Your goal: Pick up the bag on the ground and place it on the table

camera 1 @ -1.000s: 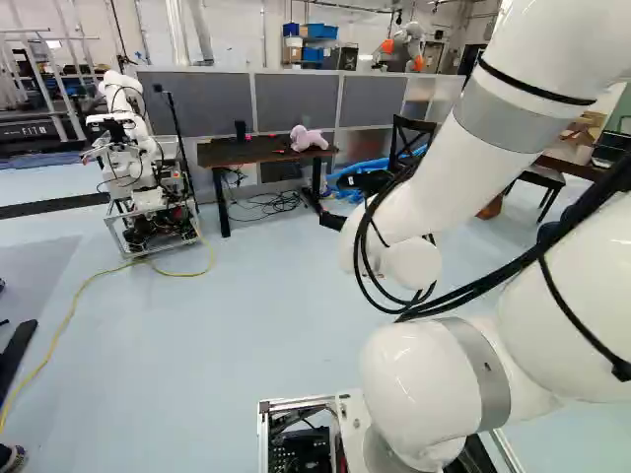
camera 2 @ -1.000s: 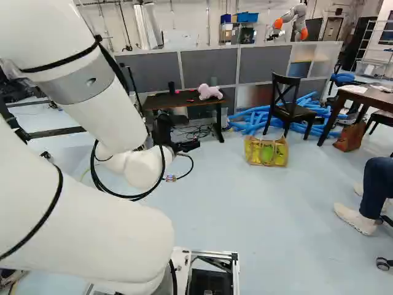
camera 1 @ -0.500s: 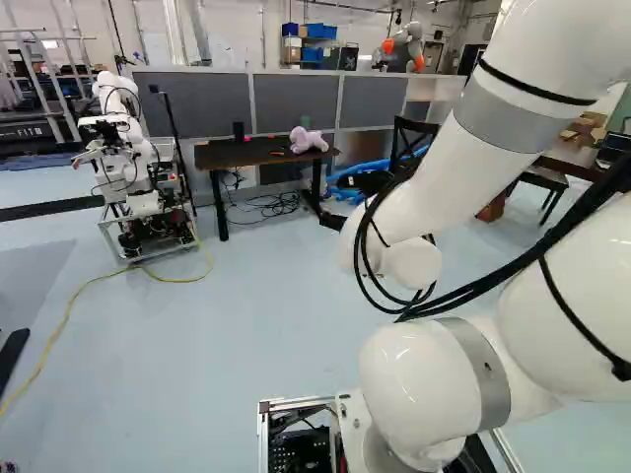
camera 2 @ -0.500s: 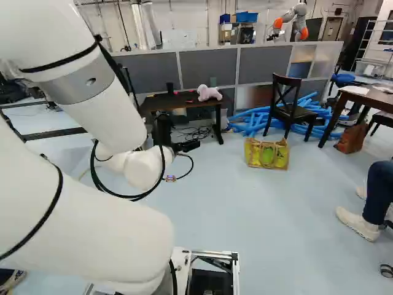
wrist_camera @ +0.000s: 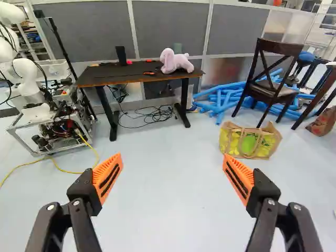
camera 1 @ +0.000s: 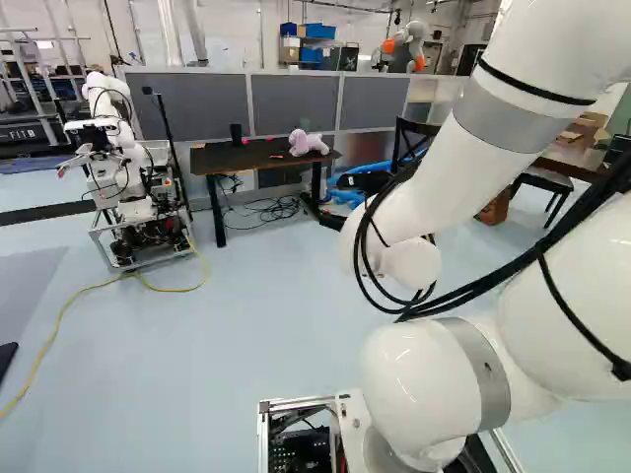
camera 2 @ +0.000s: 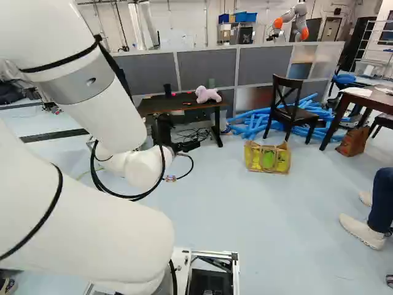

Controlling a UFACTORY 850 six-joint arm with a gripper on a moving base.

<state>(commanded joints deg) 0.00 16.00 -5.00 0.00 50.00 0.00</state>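
In the right base view, my black gripper (camera 2: 186, 146) is at the arm's far end, left of the bag, its fingertips hard to make out. The wrist view shows my gripper (wrist_camera: 172, 173) wide open with nothing between its orange pads. A tan and yellow bag (camera 2: 267, 160) with a green patch stands upright on the floor; in the wrist view the bag (wrist_camera: 250, 140) lies ahead of and beyond one finger, apart from it. A dark table (wrist_camera: 126, 74) stands further ahead, holding a pink plush toy (wrist_camera: 175, 61) and small items.
Another robot (camera 1: 133, 187) stands left of the table, a yellow cable trailing from it. Behind the bag are a black chair (camera 2: 288, 110) and blue tubes (camera 2: 252, 123). A brown table (camera 2: 368, 98) and a seated person's leg (camera 2: 382, 196) are at the right base view's right.
The base has moved forward a little; the bag, the table and the other robot appear slightly nearer. My arm keeps its pose over its lowest joint.
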